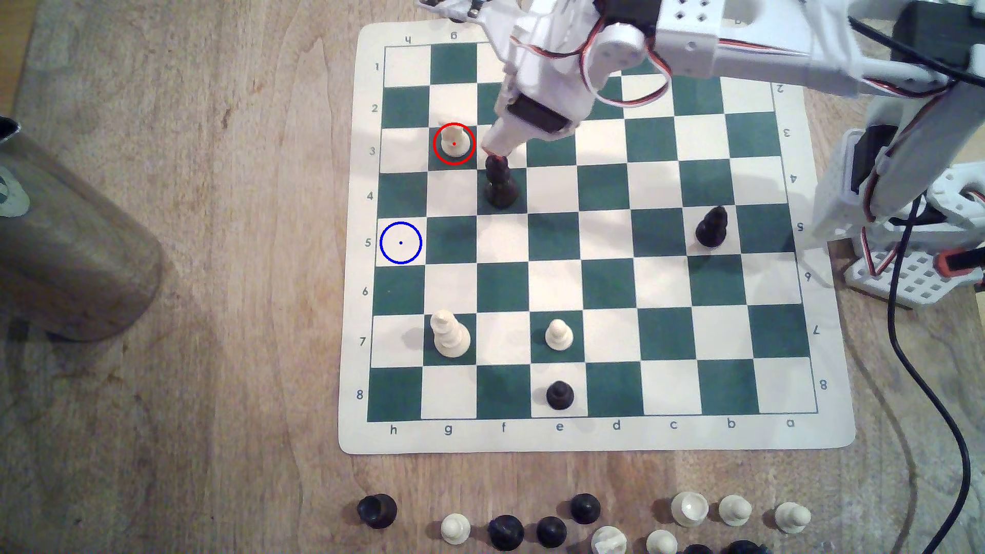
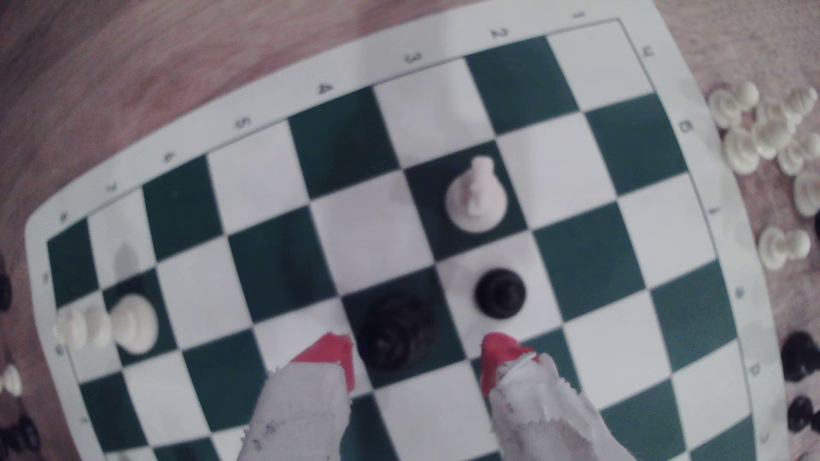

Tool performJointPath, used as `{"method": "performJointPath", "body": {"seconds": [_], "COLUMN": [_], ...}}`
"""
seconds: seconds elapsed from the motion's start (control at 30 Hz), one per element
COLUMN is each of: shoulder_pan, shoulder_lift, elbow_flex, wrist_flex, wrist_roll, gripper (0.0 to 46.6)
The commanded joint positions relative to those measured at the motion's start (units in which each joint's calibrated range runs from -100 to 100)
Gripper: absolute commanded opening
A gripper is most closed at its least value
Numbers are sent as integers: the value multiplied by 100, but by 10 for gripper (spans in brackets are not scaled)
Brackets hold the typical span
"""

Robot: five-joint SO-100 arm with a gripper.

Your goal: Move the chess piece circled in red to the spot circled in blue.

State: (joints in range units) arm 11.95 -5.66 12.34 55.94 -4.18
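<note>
The gripper (image 2: pixel 417 359) hangs spread wide over a tall black piece (image 2: pixel 396 330). The chess piece (image 1: pixel 454 141) stands just beside it at ten o'clock in the exterior view. From the piece, the spot (image 1: pixel 401 243) lies at seven o'clock.

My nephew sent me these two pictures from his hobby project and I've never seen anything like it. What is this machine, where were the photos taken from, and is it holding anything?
It is a small white robot arm reaching over a green-and-cream chess mat on a wooden table. One picture looks down on the whole scene from a camera off the arm. The other comes from a camera on the arm's wrist, looking past its two red-tipped fingers.

The gripper is open and holds nothing. It hangs above a tall black piece.

A red ring marks the cream chess piece to be moved, standing on a green square. A blue ring marks the spot, a bare cream square near the exterior view's left edge of the mat.

Spare pieces lie on the table beside the mat.
</note>
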Motion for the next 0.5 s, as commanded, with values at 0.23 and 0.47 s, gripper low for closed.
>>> {"method": "performJointPath", "body": {"seconds": [0.23, 0.47], "shoulder_pan": [201, 256], "shoulder_lift": [812, 1168], "elbow_flex": [-762, -753], "wrist_flex": [-860, -1417], "wrist_roll": [-142, -186], "gripper": [156, 157]}}
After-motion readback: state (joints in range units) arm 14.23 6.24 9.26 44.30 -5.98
